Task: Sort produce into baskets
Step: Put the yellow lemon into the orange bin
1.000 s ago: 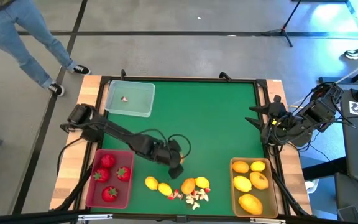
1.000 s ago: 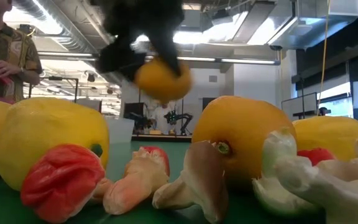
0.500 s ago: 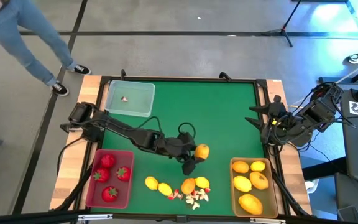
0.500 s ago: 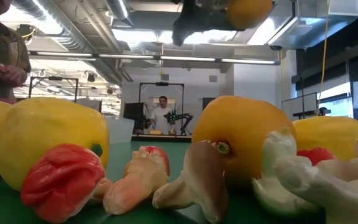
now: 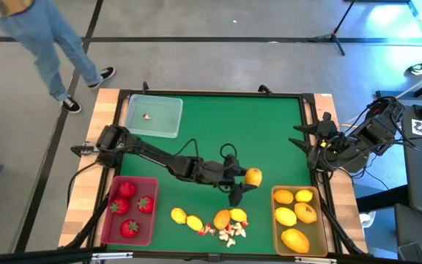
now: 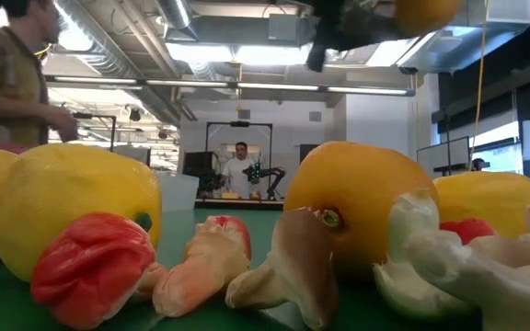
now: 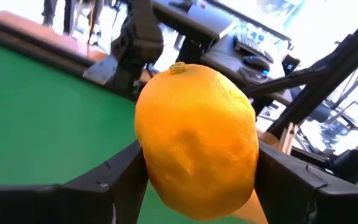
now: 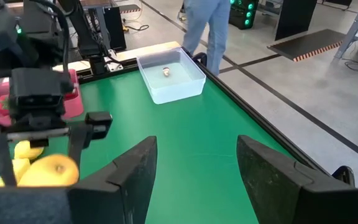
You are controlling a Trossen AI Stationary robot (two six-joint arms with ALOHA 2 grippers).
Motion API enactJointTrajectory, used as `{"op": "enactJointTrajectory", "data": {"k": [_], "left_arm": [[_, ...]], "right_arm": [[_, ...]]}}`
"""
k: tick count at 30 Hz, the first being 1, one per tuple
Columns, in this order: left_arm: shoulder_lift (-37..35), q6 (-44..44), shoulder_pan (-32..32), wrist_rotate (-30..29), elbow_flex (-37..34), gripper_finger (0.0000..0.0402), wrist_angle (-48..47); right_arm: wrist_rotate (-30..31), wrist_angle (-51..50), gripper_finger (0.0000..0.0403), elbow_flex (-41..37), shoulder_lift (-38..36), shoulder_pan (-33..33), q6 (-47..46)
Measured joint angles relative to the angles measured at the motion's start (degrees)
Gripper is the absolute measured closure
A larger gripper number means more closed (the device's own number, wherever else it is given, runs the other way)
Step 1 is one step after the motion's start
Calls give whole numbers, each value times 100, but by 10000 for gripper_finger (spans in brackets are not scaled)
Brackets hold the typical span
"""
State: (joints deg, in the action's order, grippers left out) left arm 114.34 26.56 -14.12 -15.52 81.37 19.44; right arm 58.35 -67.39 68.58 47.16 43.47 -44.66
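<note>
My left gripper [image 5: 247, 182] is shut on an orange lemon-like fruit [image 5: 253, 177], lifted above the green mat just left of the tan-yellow basket [image 5: 276, 231], which holds several yellow and orange fruits. The pinkish-red basket [image 5: 105, 227] at the near left holds four strawberries. The clear basket [image 5: 165, 127] at the far left holds one tiny bit. More yellow fruits [image 5: 186, 218] and white-and-red bits [image 5: 229, 232] lie on the mat near the front edge. My right gripper [image 8: 194, 180] is open and empty at the table's right edge. My left gripper pinches the orange fruit's two opposite sides [image 7: 151, 168] between its two fingers. The fruit fills the gap between them, its stem end [image 7: 178, 67] pointing away from the wrist. It is lifted clear of the mat, as the low view [image 6: 426, 14] shows.
A person [image 5: 42, 37] walks past the table's far left corner; another person [image 6: 240, 170] stands far behind the table. The middle and far right of the green mat [image 5: 240, 125] are bare.
My left gripper has carried the orange fruit from above the loose pile toward the table's right edge and upward, to a place beside the tan-yellow basket. The person at the far left has walked on.
</note>
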Motion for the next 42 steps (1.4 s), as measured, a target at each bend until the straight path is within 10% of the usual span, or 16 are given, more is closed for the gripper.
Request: {"op": "enactJointTrajectory", "data": {"k": [27, 42], "left_arm": [[3113, -1743, -56, 537, 3933, 153, -29], [3639, -2630, -59, 812, 4518, 153, 51]], "right_arm": [[-40, -7, 182, 0, 2, 1, 0], [-38, -16, 182, 0, 11, 1, 0]]}}
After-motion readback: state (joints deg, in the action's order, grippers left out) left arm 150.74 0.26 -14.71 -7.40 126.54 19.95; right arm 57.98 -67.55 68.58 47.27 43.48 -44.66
